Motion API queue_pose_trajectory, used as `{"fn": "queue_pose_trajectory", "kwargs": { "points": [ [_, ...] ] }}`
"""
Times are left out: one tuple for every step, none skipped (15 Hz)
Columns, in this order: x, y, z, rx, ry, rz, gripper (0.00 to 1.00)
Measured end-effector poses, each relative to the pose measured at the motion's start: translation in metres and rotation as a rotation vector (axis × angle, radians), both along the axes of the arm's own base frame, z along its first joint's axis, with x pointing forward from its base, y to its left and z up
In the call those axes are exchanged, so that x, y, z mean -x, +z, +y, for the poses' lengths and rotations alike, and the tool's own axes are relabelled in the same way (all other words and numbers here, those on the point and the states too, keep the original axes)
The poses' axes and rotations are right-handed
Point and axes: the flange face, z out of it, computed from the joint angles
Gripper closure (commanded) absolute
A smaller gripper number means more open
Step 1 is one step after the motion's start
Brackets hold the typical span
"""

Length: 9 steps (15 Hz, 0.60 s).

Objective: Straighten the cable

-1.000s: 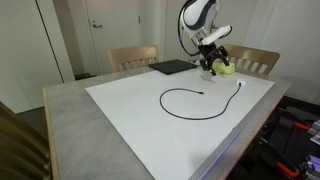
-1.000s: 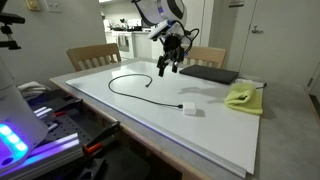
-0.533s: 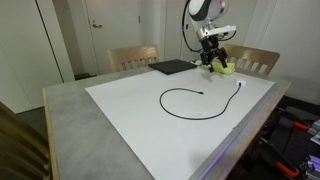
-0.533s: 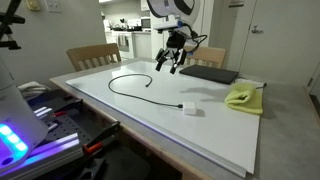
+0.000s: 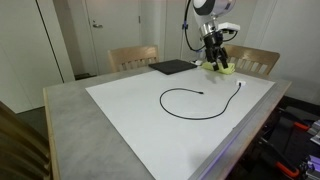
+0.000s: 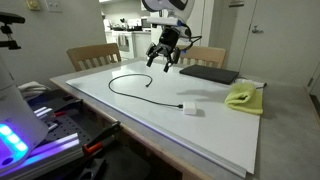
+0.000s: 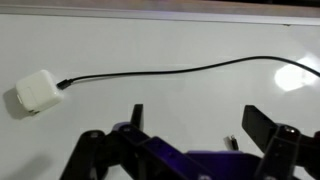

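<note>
- Cable (image 5: 200, 117) looped on the white mat (image 5: 130, 110), near its middle, whole curve shown in both exterior views.
- Wrist view alone: white plug (image 7: 37, 92) up close.
- Gripper (image 6: 163, 63) above mat near cable's free end, jaws wide apart, empty.

No legible text, label, brand, number or sign in any view, nothing readable on the small white plug (image 7: 36, 93), the thin black cable (image 7: 160, 73), the flat black rectangular pad (image 6: 208, 74)
</note>
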Motion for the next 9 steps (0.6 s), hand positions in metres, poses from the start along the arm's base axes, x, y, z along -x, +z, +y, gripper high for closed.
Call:
{"fn": "queue_pose_trajectory", "kwargs": {
  "points": [
    [0.000, 0.000, 0.001, 0.001, -0.001, 0.000, 0.00],
    [-0.001, 0.000, 0.000, 0.001, -0.001, -0.001, 0.00],
    [-0.001, 0.000, 0.000, 0.002, -0.002, -0.001, 0.00],
    [-0.002, 0.000, 0.000, -0.006, -0.006, -0.010, 0.00],
    [-0.004, 0.001, 0.002, -0.020, -0.011, -0.025, 0.00],
    [-0.007, 0.001, 0.004, -0.044, -0.019, -0.051, 0.00],
    [-0.011, 0.002, 0.005, -0.078, -0.030, -0.082, 0.00],
    [-0.014, 0.003, 0.006, -0.117, -0.042, -0.112, 0.00],
    [-0.016, 0.003, 0.006, -0.158, -0.053, -0.139, 0.00]
  ]
}}
